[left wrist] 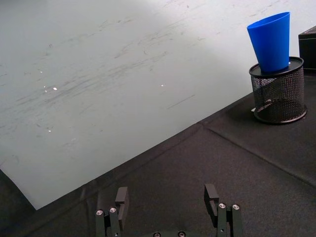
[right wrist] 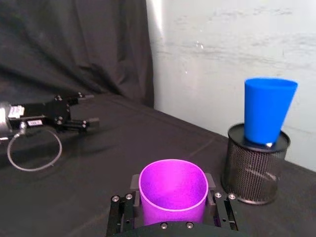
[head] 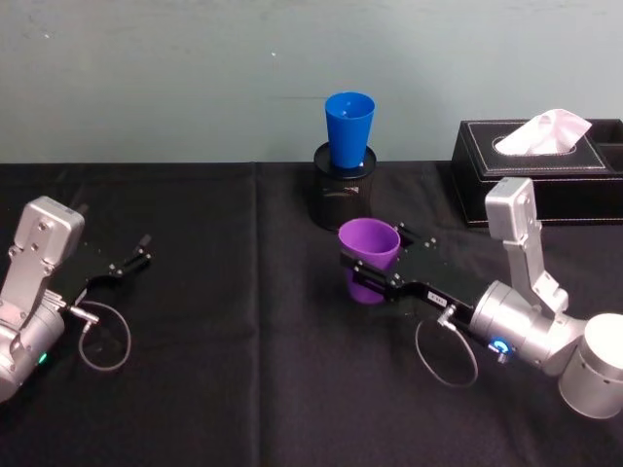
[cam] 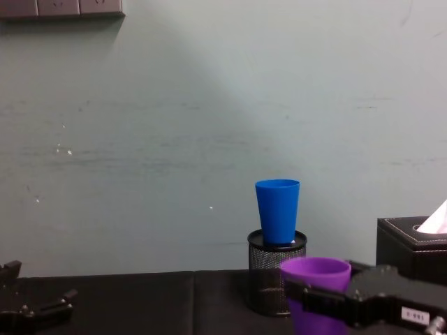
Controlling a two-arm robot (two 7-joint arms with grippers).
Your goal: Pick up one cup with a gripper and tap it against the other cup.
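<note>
Gripping the purple cup [head: 368, 255] mid-wall, the right gripper [head: 367, 276] stood just before the blue cup [head: 349, 128], which sat on a mesh pen holder [head: 346, 193]. Both tumblers looked light, stiff and slick. The gripper's white label was unreadable. The left gripper [head: 129, 259] rested open, well apart.

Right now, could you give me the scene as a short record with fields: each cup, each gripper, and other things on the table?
purple cup: upright, between the right gripper's fingers
blue cup: upright, standing on the mesh holder, behind the purple cup
right gripper: shut on purple cup
left gripper: open, holding nothing, at table's left
tissue box: back right
contact between cups: none
</note>
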